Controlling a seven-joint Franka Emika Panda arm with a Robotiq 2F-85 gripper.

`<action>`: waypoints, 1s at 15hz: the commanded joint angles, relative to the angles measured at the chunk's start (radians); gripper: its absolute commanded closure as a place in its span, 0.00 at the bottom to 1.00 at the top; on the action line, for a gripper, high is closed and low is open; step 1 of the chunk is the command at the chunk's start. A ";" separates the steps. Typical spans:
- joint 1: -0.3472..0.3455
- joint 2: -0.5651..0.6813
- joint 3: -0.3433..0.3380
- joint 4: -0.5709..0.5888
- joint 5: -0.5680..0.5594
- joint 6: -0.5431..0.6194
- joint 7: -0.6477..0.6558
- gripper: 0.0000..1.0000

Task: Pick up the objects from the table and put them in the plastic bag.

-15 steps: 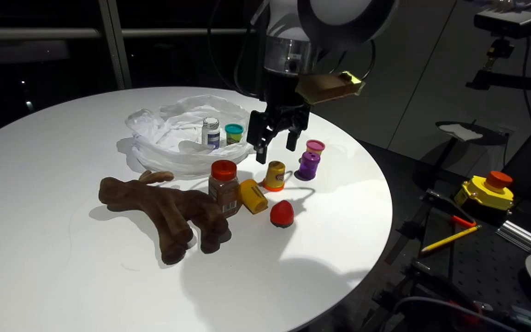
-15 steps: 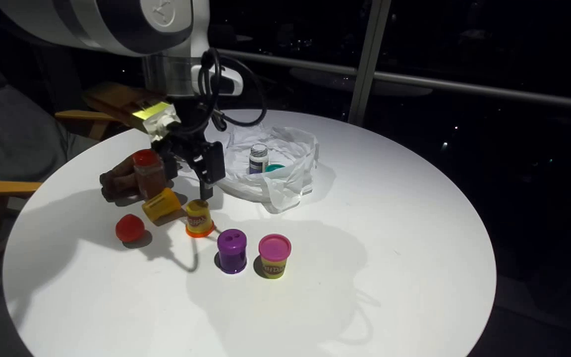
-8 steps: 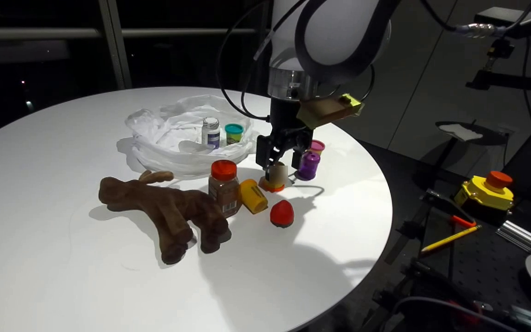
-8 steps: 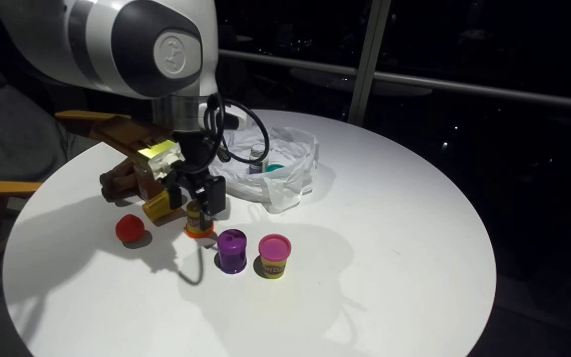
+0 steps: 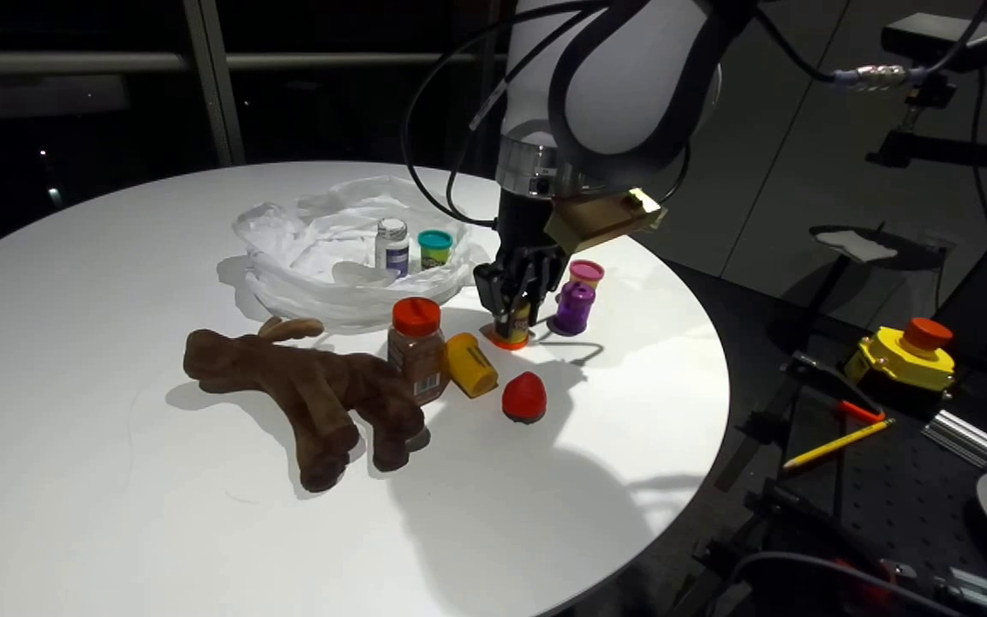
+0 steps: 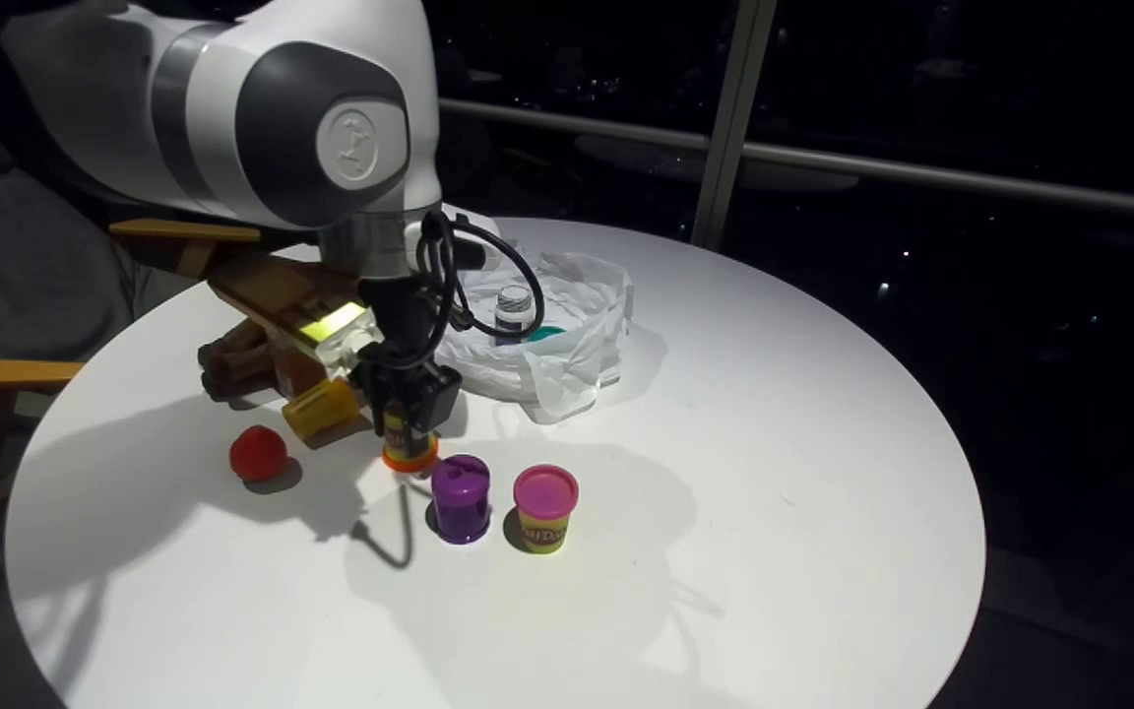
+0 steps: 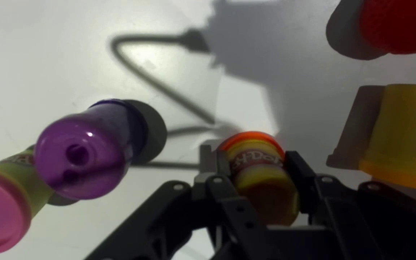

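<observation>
My gripper (image 7: 253, 159) is shut on an upended yellow Play-Doh can (image 7: 256, 175), a pad against either side. The can's orange lid is down at the table. The white plastic bag (image 5: 305, 296) lies spread out behind it, holding a white bottle (image 5: 391, 253) and a teal-lidded can (image 5: 434, 248). A purple sharpener (image 6: 461, 500) and a pink-lidded can (image 6: 544, 507) stand beside the gripper. On its opposite side are a tipped yellow can (image 5: 470, 366), a red pointed object (image 5: 525, 397), a red-capped spice jar (image 5: 416, 356) and a brown branching object (image 5: 296, 373).
Everything sits on a round white table (image 6: 774, 551); its rim curves close past the pink-lidded can in an exterior view. A wooden-armed chair (image 6: 6, 372) is beyond the edge. A yellow box with a red button (image 5: 905, 356) stands off the table.
The gripper has come down over the upended yellow can and its fingers have drawn in against it. The can has shifted slightly toward the purple sharpener. The other objects have stayed put.
</observation>
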 commanded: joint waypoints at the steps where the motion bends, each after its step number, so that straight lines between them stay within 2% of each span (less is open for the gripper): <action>1: 0.032 -0.007 -0.026 0.004 -0.019 0.011 0.021 0.80; 5: 0.063 -0.123 -0.055 0.030 -0.060 -0.097 0.040 0.81; 8: 0.071 -0.157 -0.059 0.144 -0.122 -0.159 0.075 0.82; 11: 0.044 -0.111 -0.009 0.300 -0.093 -0.177 0.057 0.82; 15: 0.047 0.044 0.025 0.502 -0.063 -0.184 0.044 0.82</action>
